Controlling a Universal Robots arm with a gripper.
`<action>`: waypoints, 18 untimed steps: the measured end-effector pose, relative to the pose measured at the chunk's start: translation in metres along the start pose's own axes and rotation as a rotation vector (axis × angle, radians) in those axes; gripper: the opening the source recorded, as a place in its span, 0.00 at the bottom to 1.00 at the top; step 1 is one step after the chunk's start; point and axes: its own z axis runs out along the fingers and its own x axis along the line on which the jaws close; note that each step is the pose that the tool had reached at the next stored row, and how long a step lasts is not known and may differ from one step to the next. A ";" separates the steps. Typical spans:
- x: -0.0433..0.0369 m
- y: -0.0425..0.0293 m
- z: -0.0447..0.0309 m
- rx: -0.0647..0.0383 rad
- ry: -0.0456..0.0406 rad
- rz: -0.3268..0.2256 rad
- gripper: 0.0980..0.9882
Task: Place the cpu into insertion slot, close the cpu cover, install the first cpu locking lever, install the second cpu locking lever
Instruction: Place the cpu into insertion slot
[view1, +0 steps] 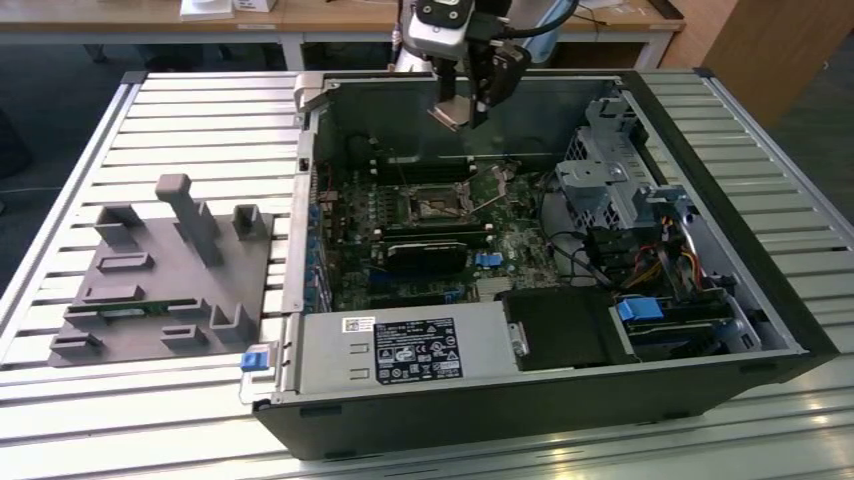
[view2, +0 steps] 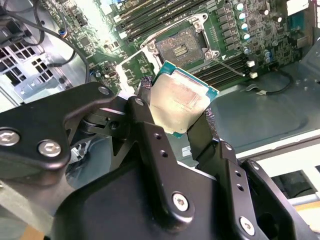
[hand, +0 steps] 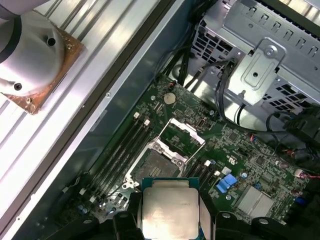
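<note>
My gripper (view1: 463, 108) hangs over the back of the open computer case, shut on the cpu (view1: 451, 113). The cpu (view2: 182, 97) is a pale silvery square chip with a green edge, pinched between two black fingers (view2: 145, 125) in both wrist views. It is held in the air, well above the motherboard. The insertion slot (view1: 434, 208) is a dark square socket with a silver rim, and it lies uncovered (hand: 155, 167). The cpu cover (hand: 183, 136) stands tilted up at the socket's side. A thin wire lever (view2: 227, 65) sticks out beside the socket (view2: 179, 46).
The case (view1: 787, 330) lies open on a slatted metal table. Inside are a drive cage (view1: 607, 180), loose cables (view1: 587, 255), a power supply (view1: 400, 350) and long black memory slots (hand: 117, 155). A grey fixture block (view1: 160, 270) stands at the exterior view's left.
</note>
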 end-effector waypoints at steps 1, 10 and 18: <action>0.0000 0.0000 0.0001 0.000 -0.0008 0.009 0.50; 0.0008 0.0004 0.0012 -0.002 -0.0096 0.107 0.50; 0.0010 0.0004 0.0026 -0.004 -0.0196 0.218 0.50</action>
